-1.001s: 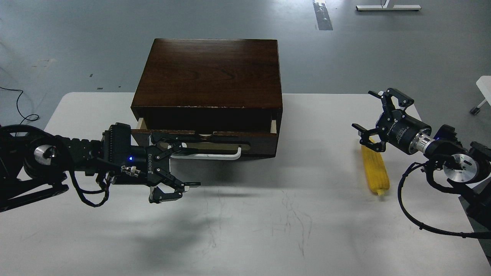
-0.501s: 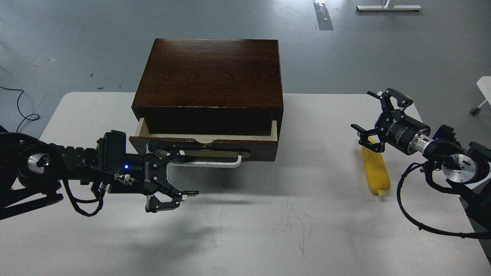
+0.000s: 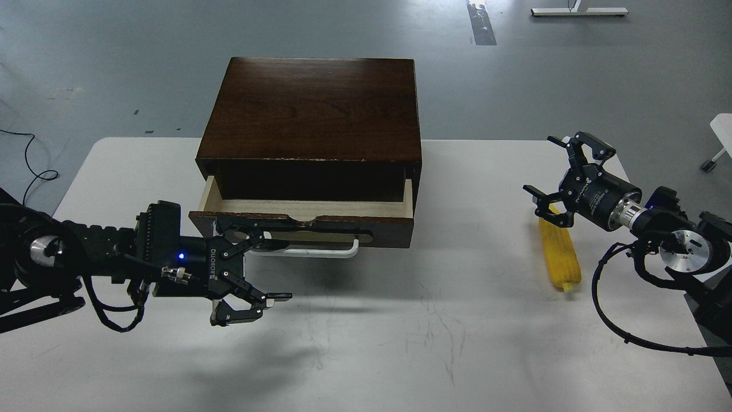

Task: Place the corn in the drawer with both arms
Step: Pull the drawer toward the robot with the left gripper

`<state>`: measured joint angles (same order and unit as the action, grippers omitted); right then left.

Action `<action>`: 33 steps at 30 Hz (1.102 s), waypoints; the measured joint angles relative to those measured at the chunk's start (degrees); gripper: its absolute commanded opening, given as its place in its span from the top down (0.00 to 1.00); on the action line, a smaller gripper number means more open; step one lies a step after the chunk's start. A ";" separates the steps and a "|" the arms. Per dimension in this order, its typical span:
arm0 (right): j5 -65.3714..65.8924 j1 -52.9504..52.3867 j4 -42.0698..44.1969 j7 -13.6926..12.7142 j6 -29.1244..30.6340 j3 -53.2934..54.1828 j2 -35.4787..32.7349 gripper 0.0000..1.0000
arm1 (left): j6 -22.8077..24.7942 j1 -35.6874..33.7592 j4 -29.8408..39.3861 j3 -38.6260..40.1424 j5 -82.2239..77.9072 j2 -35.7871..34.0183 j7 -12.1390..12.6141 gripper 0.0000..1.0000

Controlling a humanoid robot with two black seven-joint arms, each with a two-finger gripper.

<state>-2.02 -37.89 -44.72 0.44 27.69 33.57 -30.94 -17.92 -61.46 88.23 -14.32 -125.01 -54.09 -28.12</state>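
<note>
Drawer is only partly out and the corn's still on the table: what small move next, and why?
Probably pull the left gripper a little further toward the robot. Its upper finger hooks the white handle, and the drawer shows only a narrow strip of pale interior, likely tight for the corn, which the open right gripper hovers over.

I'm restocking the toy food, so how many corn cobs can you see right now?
1. The corn lies on the white table, right of the drawer, under the open right gripper. The drawer's visible interior shows none.

White table [image 3: 400,343], dark wooden cabinet [image 3: 311,109] at its back, yellow corn [image 3: 559,254] lying at right
</note>
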 measured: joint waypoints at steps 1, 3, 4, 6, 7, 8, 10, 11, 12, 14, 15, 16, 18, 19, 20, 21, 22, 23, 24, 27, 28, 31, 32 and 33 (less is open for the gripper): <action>0.00 0.00 0.00 0.00 0.00 0.00 0.01 0.00 | 0.00 0.10 0.16 0.00 0.00 -0.16 0.00 0.21; 0.00 0.00 0.00 0.00 0.00 0.00 0.01 0.00 | 0.00 0.30 0.57 0.01 -0.01 -0.43 0.00 0.21; 0.00 0.00 0.00 0.00 0.00 0.00 0.01 0.00 | 0.00 0.41 0.81 0.01 0.00 -0.63 0.01 0.21; 0.00 0.00 0.00 0.00 0.00 0.00 0.01 0.00 | 0.00 0.58 1.17 0.05 0.00 -1.01 0.02 0.21; 0.00 0.00 0.00 0.00 0.00 0.00 0.01 0.00 | 0.00 0.65 1.29 0.07 0.00 -1.13 0.07 0.21; 0.00 0.00 0.00 0.00 0.00 0.00 0.01 0.00 | 0.00 0.70 1.35 0.08 0.00 -1.20 0.11 0.21; 0.00 0.00 0.00 0.00 0.00 0.00 0.00 0.00 | 0.00 0.96 1.48 0.10 -0.01 -1.27 0.13 0.20; 0.00 0.00 -0.01 0.00 0.00 0.00 0.01 0.00 | -0.01 1.11 1.54 0.11 -0.01 -1.30 0.14 0.21; 0.00 0.00 -0.01 0.00 0.00 0.00 0.00 0.00 | -0.01 1.29 1.61 0.12 -0.02 -1.37 0.14 0.20; 0.00 0.00 -0.01 0.00 0.00 -0.03 0.00 0.00 | -0.01 1.55 1.80 0.13 -0.02 -1.54 0.16 0.20; 0.00 0.00 -0.01 0.00 0.00 -0.06 0.00 0.00 | -0.01 1.62 1.93 0.13 -0.01 -1.61 0.16 0.20; 0.00 0.00 -0.01 0.00 0.00 -0.07 0.00 0.00 | -0.01 1.71 2.08 0.13 0.00 -1.67 0.16 0.20; 0.00 0.00 -0.01 0.00 0.00 -0.09 -0.02 0.00 | -0.02 1.86 2.28 0.13 0.01 -1.72 0.16 0.20; 0.00 0.00 -0.01 0.00 0.00 -0.09 -0.05 0.00 | -0.02 1.93 2.40 0.13 0.01 -1.74 0.16 0.20; 0.00 0.01 -0.01 0.00 0.00 -0.09 -0.06 0.00 | -0.02 2.00 2.49 0.13 0.01 -1.76 0.16 0.20; 0.00 0.01 -0.01 0.00 0.00 -0.09 -0.07 0.00 | -0.02 2.07 2.58 0.13 0.01 -1.77 0.16 0.20; 0.00 0.01 -0.01 0.00 0.00 -0.09 -0.08 0.00 | -0.01 2.15 2.73 0.13 0.01 -1.79 0.16 0.20; 0.00 0.01 -0.01 0.00 0.00 -0.09 -0.08 0.00 | -0.02 2.31 2.94 0.13 0.01 -1.82 0.16 0.20; 0.00 0.01 -0.01 0.00 0.00 -0.09 -0.08 0.00 | -0.02 2.44 3.11 0.13 0.01 -1.89 0.16 0.20; 0.00 0.01 -0.01 0.00 0.00 -0.09 -0.08 0.00 | -0.01 2.68 3.45 0.13 0.01 -2.08 0.16 0.20; 0.00 0.01 -0.01 0.00 0.00 -0.09 -0.08 0.00 | -0.02 2.71 3.50 0.13 0.01 -2.15 0.16 0.20; 0.00 0.01 -0.01 0.00 0.00 -0.09 -0.07 0.00 | -0.02 2.82 3.83 0.13 0.01 -2.43 0.15 0.20; 0.00 0.01 -0.01 0.00 0.00 -0.09 -0.04 0.00 | -0.01 2.84 4.05 0.13 0.01 -2.61 0.15 0.20; 0.00 0.01 -0.01 0.00 0.00 -0.09 -0.02 0.00 | -0.01 2.87 4.26 0.13 0.01 -2.76 0.15 0.20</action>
<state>-2.02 -37.87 -44.74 0.44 27.69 33.48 -30.96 -17.93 -58.59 92.48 -14.20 -124.99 -56.85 -27.96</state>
